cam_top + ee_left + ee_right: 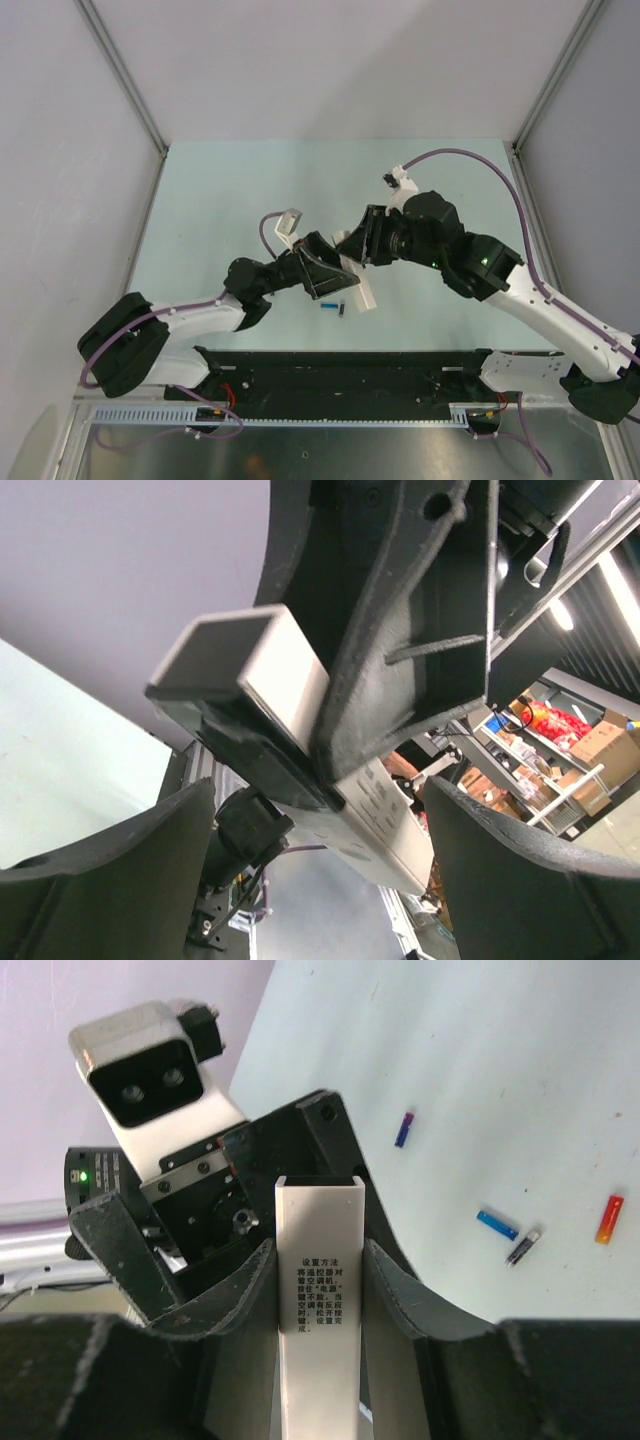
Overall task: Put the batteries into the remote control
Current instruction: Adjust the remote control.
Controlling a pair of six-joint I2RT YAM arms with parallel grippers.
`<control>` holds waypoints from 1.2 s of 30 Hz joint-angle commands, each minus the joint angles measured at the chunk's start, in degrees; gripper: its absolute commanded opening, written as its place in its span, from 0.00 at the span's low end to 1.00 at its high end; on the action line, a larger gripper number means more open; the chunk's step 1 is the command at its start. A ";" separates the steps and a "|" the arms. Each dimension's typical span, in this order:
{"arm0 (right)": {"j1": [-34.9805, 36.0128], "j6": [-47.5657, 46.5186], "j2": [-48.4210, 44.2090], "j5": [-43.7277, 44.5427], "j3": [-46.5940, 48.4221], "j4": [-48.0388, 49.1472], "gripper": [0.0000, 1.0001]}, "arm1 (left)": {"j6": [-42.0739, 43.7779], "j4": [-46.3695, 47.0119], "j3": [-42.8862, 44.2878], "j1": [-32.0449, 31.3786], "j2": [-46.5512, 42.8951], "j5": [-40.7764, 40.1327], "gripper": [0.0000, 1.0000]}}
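The remote control [318, 1300], a slim white bar with black printed text, sticks out lengthwise between the fingers of my right gripper [318, 1250], which is shut on it. From above, the remote control [361, 291] hangs over the table's middle where both grippers meet. My left gripper [338, 277] faces it from the left. In the left wrist view the left gripper [315, 805] stands open, a finger [110, 880] on each side of the remote control [288, 680], with gaps showing. Several batteries lie on the table: blue [497, 1224], black [524, 1246], red [609, 1219], another blue [404, 1129].
Two of the batteries [333, 307] lie just below the grippers, toward the near edge. A black rail [340, 372] runs along the near edge between the arm bases. Grey walls with metal posts [125, 80] close in the pale green table [220, 200].
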 commanded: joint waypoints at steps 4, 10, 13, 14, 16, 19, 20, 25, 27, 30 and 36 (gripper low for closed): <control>-4.72 -1.72 -2.07 -1.96 7.83 0.11 0.00 | -4.52 20.54 5.35 3.95 -1.48 3.10 0.92; -8.93 -5.68 -0.40 -1.95 18.98 -6.31 0.00 | -9.79 20.54 13.17 5.72 1.76 3.37 0.94; -9.90 -6.39 1.53 -0.64 23.04 -9.91 0.00 | -14.26 20.54 16.34 5.37 4.66 0.30 0.91; -10.17 -6.30 1.88 -0.02 23.84 -11.49 0.00 | -14.89 20.54 17.21 5.19 5.02 -0.23 0.91; -10.26 -6.65 3.11 3.13 25.07 -13.51 0.00 | -13.85 20.54 17.84 4.67 5.55 -0.59 0.89; -9.82 -7.71 3.82 7.45 26.13 -16.42 0.00 | -13.32 20.54 17.66 4.14 5.63 0.11 0.89; -9.82 -7.62 3.73 7.89 25.35 -16.34 0.00 | -13.40 20.54 17.75 4.14 5.81 0.81 0.89; -9.90 -4.99 1.28 -0.52 19.64 -9.67 0.00 | -14.20 20.54 17.40 3.96 6.43 4.41 0.93; -9.91 -3.49 0.22 -4.48 16.31 -5.36 0.00 | -13.32 20.54 16.96 3.87 5.55 4.86 0.94; -10.08 -2.70 -1.27 -7.74 13.92 -1.84 0.00 | -11.31 20.54 15.29 3.70 3.80 5.39 0.93; -11.13 0.02 -4.96 -14.59 5.58 8.08 0.00 | -9.27 20.54 10.55 3.78 0.80 5.48 0.92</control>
